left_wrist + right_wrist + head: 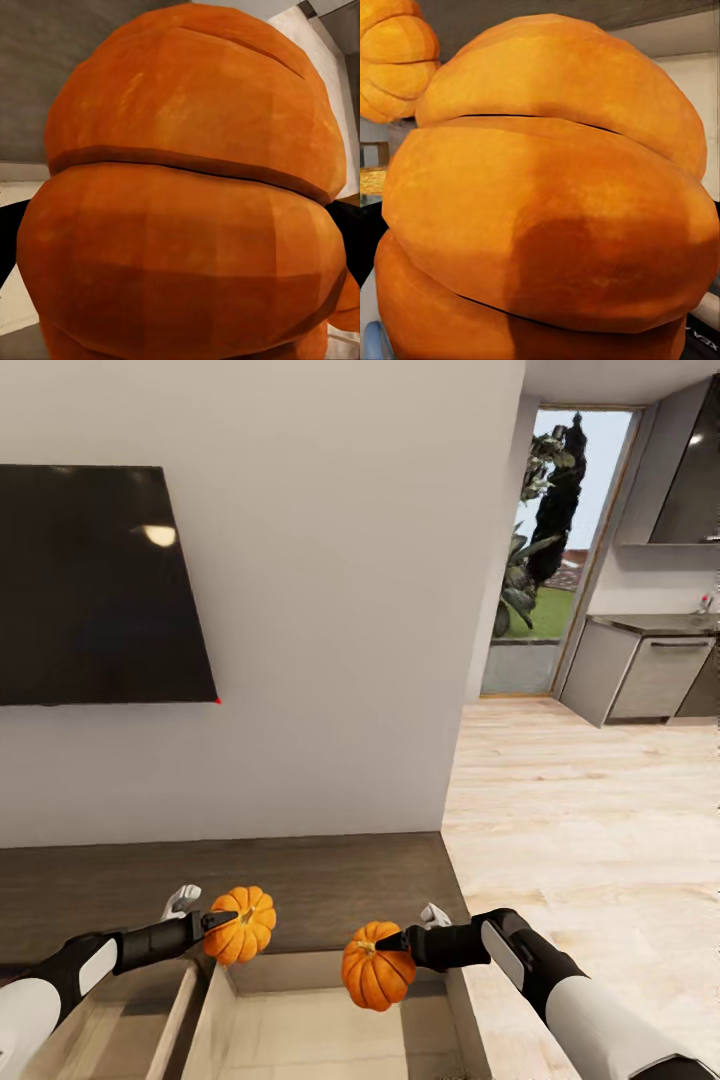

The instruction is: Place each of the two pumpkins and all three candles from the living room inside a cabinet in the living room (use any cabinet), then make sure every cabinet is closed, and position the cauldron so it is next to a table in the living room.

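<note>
Two orange pumpkins hang over the dark-brown cabinet (pixel 330 875), whose drawers stand pulled open with pale beige insides (pixel 330 1025). My left gripper (pixel 222 922) is shut on the left pumpkin (pixel 243 927), which sits huge before the left wrist camera (pixel 187 187). The right pumpkin (pixel 377 967) is held over the rightmost drawer with my right gripper (pixel 392 942) shut on it. Up close in the right wrist view that pumpkin (pixel 555 202) is in front, with the other pumpkin (pixel 394 60) behind it. The candles, cauldron and table are out of view.
A black TV (pixel 95 585) hangs on the wall above the cabinet. The wall ends at a corner on the right, where pale wood floor (pixel 590 810) runs to a glass door (pixel 560 550) and grey kitchen units (pixel 650 670).
</note>
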You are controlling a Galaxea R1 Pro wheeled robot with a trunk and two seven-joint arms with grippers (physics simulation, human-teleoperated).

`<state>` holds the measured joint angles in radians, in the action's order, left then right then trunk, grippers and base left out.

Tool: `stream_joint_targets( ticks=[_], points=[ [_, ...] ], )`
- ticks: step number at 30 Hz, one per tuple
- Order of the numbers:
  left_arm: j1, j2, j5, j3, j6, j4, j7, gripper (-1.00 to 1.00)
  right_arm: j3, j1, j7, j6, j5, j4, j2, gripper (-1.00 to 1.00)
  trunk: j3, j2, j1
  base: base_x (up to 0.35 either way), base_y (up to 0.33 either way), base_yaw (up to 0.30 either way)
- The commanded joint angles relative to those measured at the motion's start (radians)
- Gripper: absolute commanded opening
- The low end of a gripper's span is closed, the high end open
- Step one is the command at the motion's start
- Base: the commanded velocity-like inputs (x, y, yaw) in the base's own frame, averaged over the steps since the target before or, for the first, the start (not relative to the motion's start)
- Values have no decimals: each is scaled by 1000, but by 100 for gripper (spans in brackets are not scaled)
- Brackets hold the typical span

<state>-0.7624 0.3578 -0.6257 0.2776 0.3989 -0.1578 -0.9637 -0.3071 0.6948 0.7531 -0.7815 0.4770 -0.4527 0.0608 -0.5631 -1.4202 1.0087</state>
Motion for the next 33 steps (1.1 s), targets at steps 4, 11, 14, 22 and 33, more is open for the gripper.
stream_joint_targets(
  ticks=[4,11,14,22,33],
  points=[
    [0,-18,-1,31,-19,33,1,-100,1,0,-2,1,2,3,0,-100,1,0,0,0,15,-33],
    [0,-62,-5,46,-109,89,3,-100,2,0,-1,14,2,0,2,-100,-12,-28,15,0,0,-1],
    [0,-64,-6,46,-110,103,6,-100,2,0,-1,37,2,1,3,-100,-21,-49,27,0,0,0],
    [0,-87,-4,46,-112,135,97,-100,3,0,-2,83,2,7,4,-100,-46,-105,57,0,0,0],
    [1,-112,-3,46,-112,142,206,-100,-1,0,-53,76,-3,52,-4,-100,-81,-182,100,0,0,0]
  ],
)
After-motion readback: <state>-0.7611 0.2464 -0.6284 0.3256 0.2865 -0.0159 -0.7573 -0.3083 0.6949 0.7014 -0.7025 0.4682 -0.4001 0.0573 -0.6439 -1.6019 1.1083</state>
